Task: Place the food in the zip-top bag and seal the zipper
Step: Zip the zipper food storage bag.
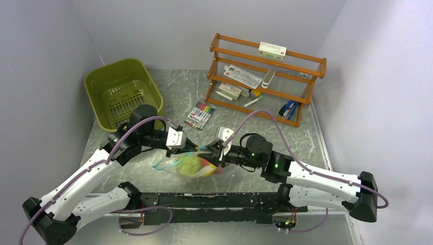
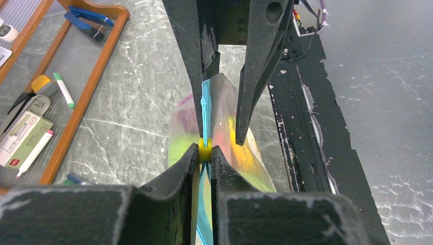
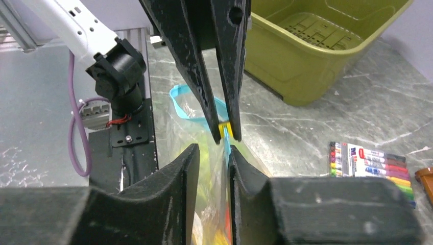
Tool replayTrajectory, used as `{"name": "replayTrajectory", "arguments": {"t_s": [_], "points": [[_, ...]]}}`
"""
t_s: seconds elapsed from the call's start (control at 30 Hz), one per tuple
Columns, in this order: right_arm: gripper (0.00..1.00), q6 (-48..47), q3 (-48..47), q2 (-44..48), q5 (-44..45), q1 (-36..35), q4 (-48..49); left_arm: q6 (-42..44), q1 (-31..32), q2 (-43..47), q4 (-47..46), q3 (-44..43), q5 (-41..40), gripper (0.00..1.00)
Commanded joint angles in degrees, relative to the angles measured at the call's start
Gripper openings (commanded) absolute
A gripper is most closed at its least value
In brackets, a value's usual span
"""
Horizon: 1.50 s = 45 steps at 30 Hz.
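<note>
The clear zip-top bag (image 1: pixel 168 164) hangs between my two grippers, with the food (image 1: pixel 193 164) inside showing yellow-green and orange. In the left wrist view my left gripper (image 2: pixel 205 151) is shut on a small yellow slider (image 2: pixel 205 152) on the teal zipper (image 2: pixel 205 104). The food shows through the plastic as an orange-yellow blur (image 2: pixel 250 158). In the right wrist view my right gripper (image 3: pixel 213 151) straddles the bag's top edge (image 3: pixel 178 127), with a visible gap between its jaws. The zipper strip (image 3: pixel 226 145) lies against its right finger. The slider (image 3: pixel 224 128) sits just beyond.
An olive-green tub (image 1: pixel 122 92) stands at the back left. A pack of coloured markers (image 1: pixel 200 115) lies behind the bag. A wooden rack (image 1: pixel 265 76) with office items stands at the back right. A black rail (image 1: pixel 214 201) runs along the near edge.
</note>
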<state>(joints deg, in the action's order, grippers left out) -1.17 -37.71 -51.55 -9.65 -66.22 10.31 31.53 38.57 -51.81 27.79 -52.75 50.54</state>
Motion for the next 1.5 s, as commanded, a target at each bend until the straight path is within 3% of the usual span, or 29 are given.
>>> {"name": "replayTrajectory", "arguments": {"t_s": [0.0, 0.07, 0.27, 0.67, 1.17, 1.47], "points": [[0.2, -1.5, -4.3, -0.7, -1.2, 0.0, 1.4, 0.9, -0.3, 0.5, 0.3, -1.9, 1.2, 0.07], [0.0, -1.3, -4.5, -0.2, 0.0, 0.0, 1.7, 1.6, -0.3, 0.0, 1.9, -3.8, 1.2, 0.07], [0.0, -0.1, -1.2, 5.7, 9.1, 0.1, 3.6, 3.4, -0.3, 0.4, 7.3, -4.8, -3.1, 0.07], [0.0, -0.7, 1.0, 11.6, 8.9, 0.1, 0.6, 4.9, -0.3, 2.7, 12.5, -3.2, -9.3, 0.07], [0.0, -0.1, -0.5, 18.6, 22.9, 0.2, -10.1, 6.5, -0.3, 5.8, 18.2, -2.3, -18.5, 0.07], [0.0, 1.7, 0.9, 21.3, 29.0, 0.2, -10.7, 6.0, -0.3, 6.5, 18.9, -2.5, -20.9, 0.07]]}}
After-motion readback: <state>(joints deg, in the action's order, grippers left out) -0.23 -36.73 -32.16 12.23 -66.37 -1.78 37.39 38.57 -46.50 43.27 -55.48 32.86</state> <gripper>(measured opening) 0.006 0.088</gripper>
